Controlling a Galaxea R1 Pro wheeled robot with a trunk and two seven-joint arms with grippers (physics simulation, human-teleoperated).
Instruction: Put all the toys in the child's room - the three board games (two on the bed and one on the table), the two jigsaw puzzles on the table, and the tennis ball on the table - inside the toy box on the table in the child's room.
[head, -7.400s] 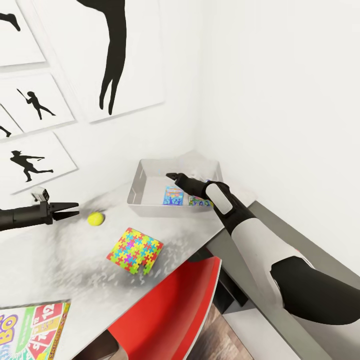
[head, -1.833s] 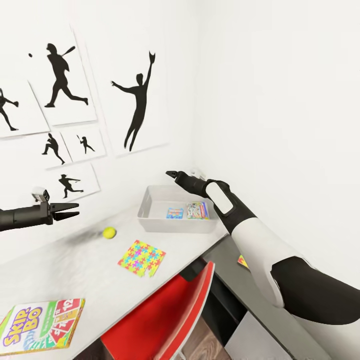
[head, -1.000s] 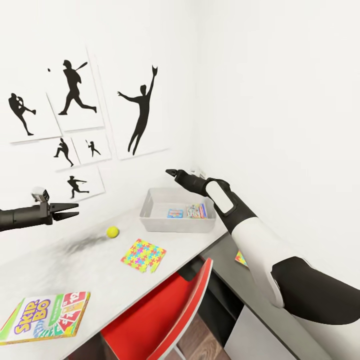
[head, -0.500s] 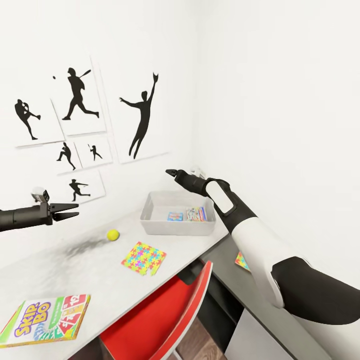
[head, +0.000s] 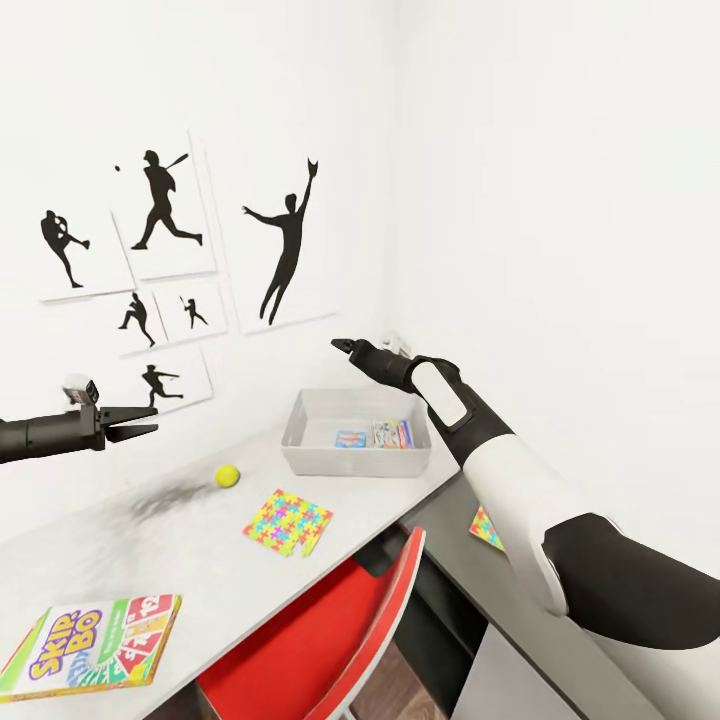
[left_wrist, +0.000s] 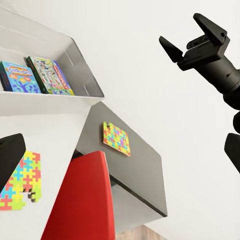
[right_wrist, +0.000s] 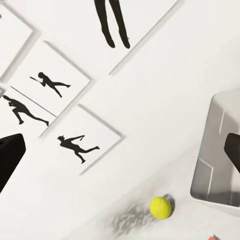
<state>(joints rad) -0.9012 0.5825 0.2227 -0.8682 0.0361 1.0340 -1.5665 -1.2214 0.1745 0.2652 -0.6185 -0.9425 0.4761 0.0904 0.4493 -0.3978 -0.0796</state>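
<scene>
While toy box (head: 300, 440) holds two games, Skip-Bo (head: 90, 645) outside

My right arm (head: 520, 490) wears smooth white shells with glossy black at the elbow and wrist, plus a grey oval inset on the forearm. Its gripper (head: 343, 347) is matte black. My left arm (head: 40, 433) looks plain black, topped by what seems a small white-grey camera block (head: 80, 388).

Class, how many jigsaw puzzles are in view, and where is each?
2. One jigsaw puzzle lies on the pale table near the tennis ball; another lies on the lower dark section.
</scene>
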